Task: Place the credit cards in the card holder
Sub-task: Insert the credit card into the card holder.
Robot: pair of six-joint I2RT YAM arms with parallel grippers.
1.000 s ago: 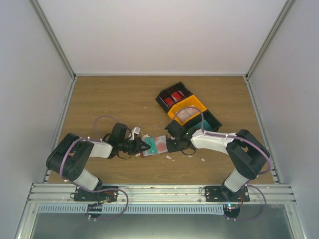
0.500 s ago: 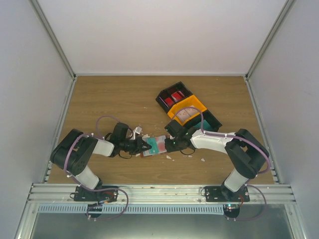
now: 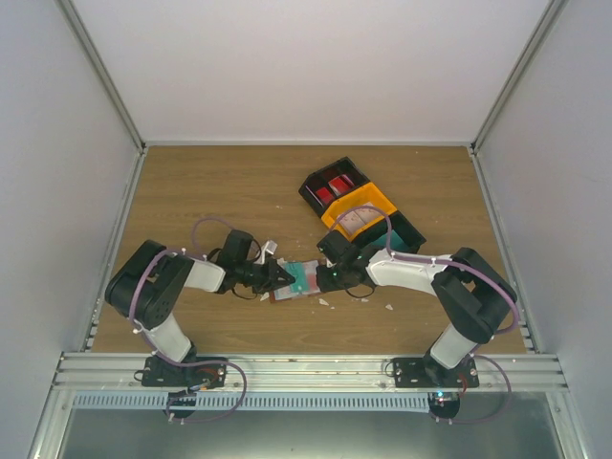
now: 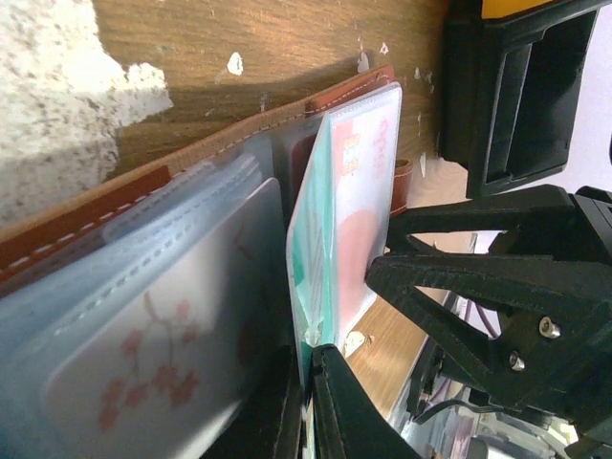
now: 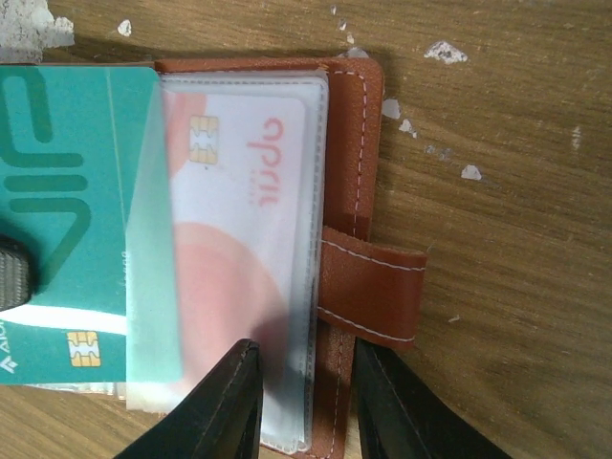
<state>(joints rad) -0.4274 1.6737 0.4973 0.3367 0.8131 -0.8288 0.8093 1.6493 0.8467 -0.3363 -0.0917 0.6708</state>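
Card holder (image 5: 368,143) lies open on the tabletop (image 5: 507,210) between the two arms, clear sleeves uppermost.

Right gripper (image 5: 301,402): jaws at a narrow gap, one tip on the outer sleeve, the other on the leather by the snap tab (image 5: 373,287); judged to be pinning the holder flat so it cannot slide under the push of a card; a true pinch cannot be confirmed.

Left gripper (image 4: 308,402): jaws closed on the outer edge of the teal card (image 5: 67,191), held tilted up from the sleeves; its leading edge is already under a clear sleeve, most of its length outside. The grip at the trailing edge leaves the leading edge free to enter the sleeve.

A whitish card (image 5: 253,191) with a red disc sits fully seated in the neighbouring sleeve.

Insertion judged partly complete.

Risk: the sleeve mouth buckling, or the holder shifting.

Bin tray (image 3: 382,203) stands just beyond the right gripper, red items inside, apparently cards to follow; white scraps (image 5: 447,51) litter the wood.
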